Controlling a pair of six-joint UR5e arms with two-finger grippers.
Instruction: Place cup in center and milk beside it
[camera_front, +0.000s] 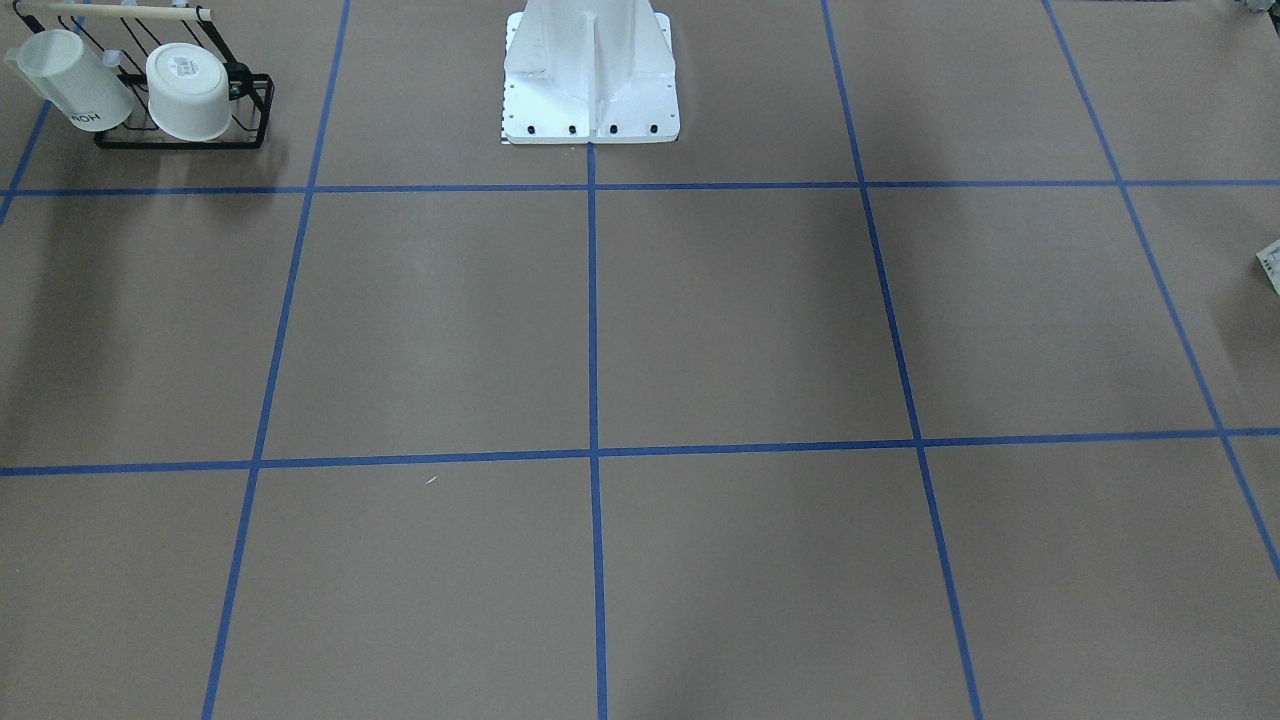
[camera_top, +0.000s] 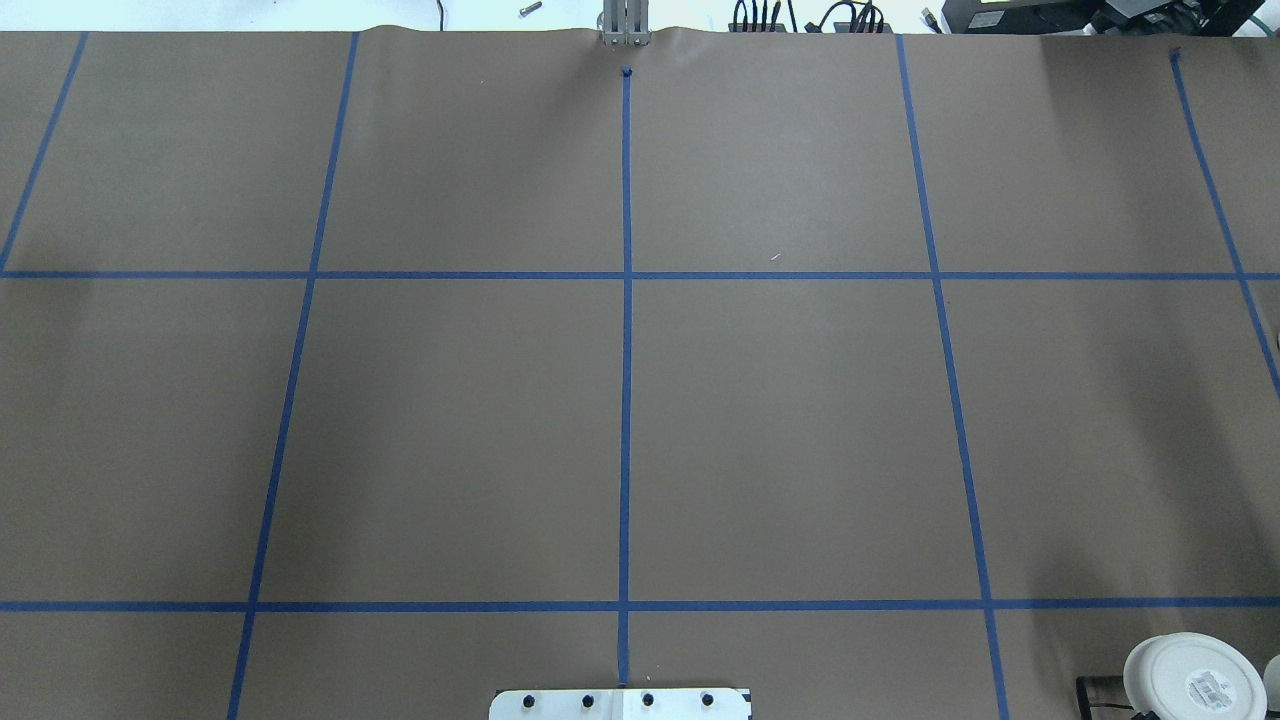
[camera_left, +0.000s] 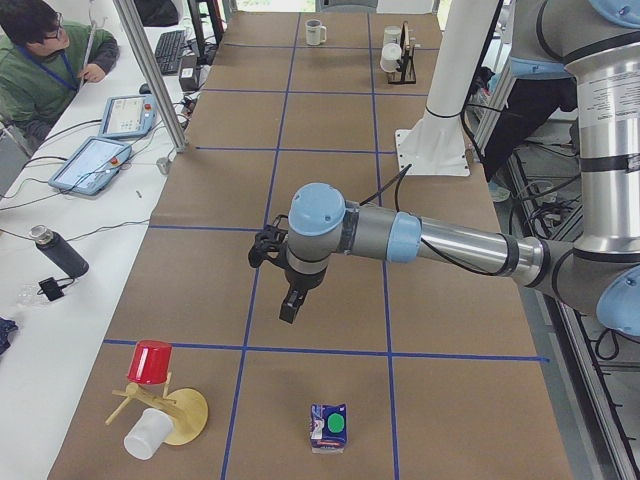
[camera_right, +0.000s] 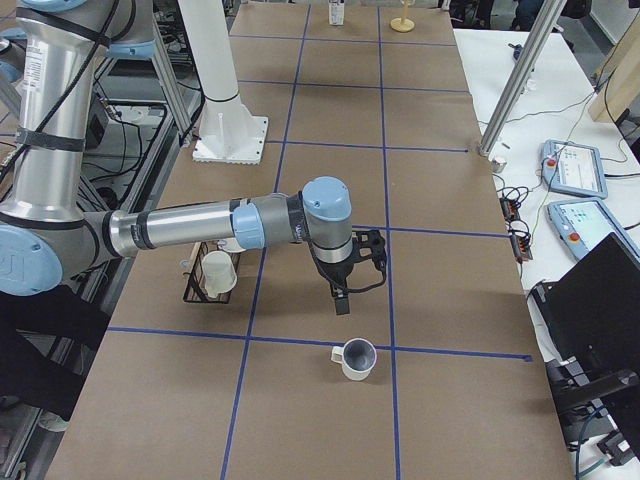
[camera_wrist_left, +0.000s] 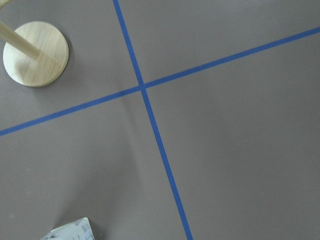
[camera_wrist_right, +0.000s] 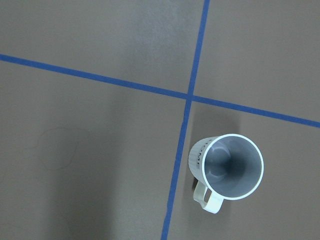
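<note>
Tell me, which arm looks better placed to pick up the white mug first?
The right: the right pincer hangs close by the small white handled mug, grey inside; the left pincer is far off, near the blue-and-white milk carton.

A robotics lab: tape-gridded tabletop (camera_top: 800, 450); teach pendants (camera_left: 92, 163); a seated operator (camera_left: 45, 65) alongside.

White cup (camera_wrist_right: 227, 167) upright beside tape line (camera_wrist_right: 179, 150), blue-topped milk (camera_left: 328, 428) well apart
</note>
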